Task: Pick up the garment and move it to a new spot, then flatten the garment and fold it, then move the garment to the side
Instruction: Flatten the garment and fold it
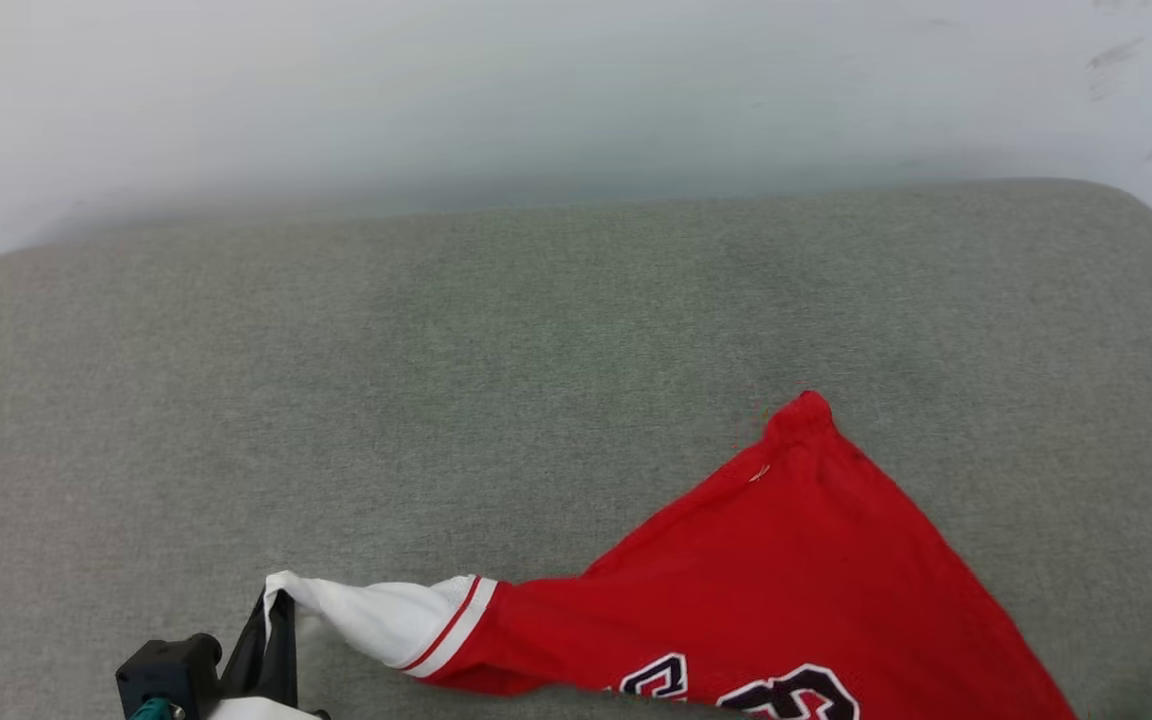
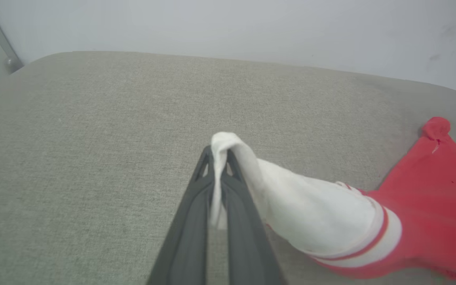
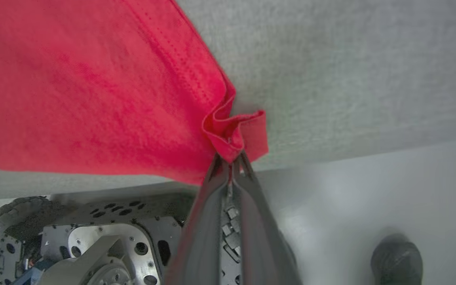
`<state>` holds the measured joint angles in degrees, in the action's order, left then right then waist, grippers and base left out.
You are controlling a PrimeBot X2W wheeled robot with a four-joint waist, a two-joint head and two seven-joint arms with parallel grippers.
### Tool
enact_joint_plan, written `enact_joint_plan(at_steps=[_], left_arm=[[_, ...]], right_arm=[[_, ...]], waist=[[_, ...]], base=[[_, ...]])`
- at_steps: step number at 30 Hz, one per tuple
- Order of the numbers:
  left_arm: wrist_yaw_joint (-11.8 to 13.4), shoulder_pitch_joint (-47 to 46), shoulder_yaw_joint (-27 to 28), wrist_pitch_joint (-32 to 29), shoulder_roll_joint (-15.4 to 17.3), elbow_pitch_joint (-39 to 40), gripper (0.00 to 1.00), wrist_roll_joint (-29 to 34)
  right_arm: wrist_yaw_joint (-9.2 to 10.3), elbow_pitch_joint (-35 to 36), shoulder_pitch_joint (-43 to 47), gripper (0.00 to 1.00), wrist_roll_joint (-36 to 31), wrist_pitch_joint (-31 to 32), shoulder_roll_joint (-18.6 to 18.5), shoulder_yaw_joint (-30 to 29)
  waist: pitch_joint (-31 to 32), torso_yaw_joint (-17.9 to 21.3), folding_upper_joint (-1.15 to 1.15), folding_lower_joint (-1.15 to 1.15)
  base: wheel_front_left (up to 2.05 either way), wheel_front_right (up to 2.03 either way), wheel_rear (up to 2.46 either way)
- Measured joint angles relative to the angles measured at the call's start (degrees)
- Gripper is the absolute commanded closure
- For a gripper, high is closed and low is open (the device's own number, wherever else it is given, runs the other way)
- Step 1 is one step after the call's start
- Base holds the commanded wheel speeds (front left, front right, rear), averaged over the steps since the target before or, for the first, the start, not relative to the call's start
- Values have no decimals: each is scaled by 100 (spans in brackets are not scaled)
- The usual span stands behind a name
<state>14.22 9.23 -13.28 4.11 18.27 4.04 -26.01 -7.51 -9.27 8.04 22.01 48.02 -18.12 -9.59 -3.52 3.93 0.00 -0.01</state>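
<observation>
Step in hand, as judged: the spreading that comes before the fold. The garment is gripped at two ends and drawn taut, but it is not yet flat.

- Garment: a red soft-fabric jersey shirt with white short sleeves point(image 1: 786, 580), found at the near right part of a grey woven padded surface point(image 1: 536, 330). Its lower portion is cut off by the bottom edge of the head view.
- Left gripper point(image 2: 217, 158): pressed together on the tip of the white sleeve. The sleeve is pulled out into a narrow cone toward the robot's left.
- Right gripper point(image 3: 230, 158): pinched shut on a bunched corner of the red hem, close to the near edge of the padded surface. The pale floor is seen beyond it.
- Look of the cloth: red-and-white striped trim is seen at the sleeve seam, and dark lettering outlined in white is partly seen on the chest. One red corner is drawn to a crumpled peak at the far end, with slack creases across the body.

Next move, as judged: the left grip is to be kept while the right gripper opens and lets go of the red hem. The peaked far corner is likely to need smoothing.
</observation>
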Motion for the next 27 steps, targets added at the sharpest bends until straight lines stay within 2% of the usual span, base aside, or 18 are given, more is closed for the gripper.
enact_joint_plan(at_steps=[2,3,4,8,15,18,22,24,27], left_arm=[[14,8,1,-27,23,23,100,-7],[15,24,-3,-45,27,29,100,-7],[24,42,-8,-62,32,35,100,-8],[53,69,-31,-122,62,86,100,-7],[75,1,-116,-201,75,219,100,18],[85,-87,-165,-219,64,293,100,64],[80,-342,-257,-218,40,416,100,140],[60,-493,-307,-213,14,474,100,186],[29,-732,-388,-179,-29,526,100,270]], right_arm=[[0,87,250,100,-24,-1,287,-27],[0,119,324,71,-10,-18,408,-57],[0,162,373,0,-7,-89,497,-65],[0,446,359,0,27,-711,615,-79],[1,542,-291,0,-41,-2792,616,-162],[1,365,-636,0,36,-3317,587,-12],[1,80,-1326,0,287,-3455,454,208],[1,-49,-1741,0,453,-3214,359,359],[1,-210,-2362,0,608,-2471,133,668]], waist=[[29,85,0,0],[38,118,0,0],[44,146,0,0],[49,208,0,0],[-27,191,0,0],[-108,150,0,0],[-316,79,0,1],[-455,27,0,1],[-680,-70,0,2]], base=[[0,0,0],[0,0,0],[0,0,0],[0,0,0],[0,0,0],[0,0,0],[0,0,0],[0,0,0],[0,0,0]])
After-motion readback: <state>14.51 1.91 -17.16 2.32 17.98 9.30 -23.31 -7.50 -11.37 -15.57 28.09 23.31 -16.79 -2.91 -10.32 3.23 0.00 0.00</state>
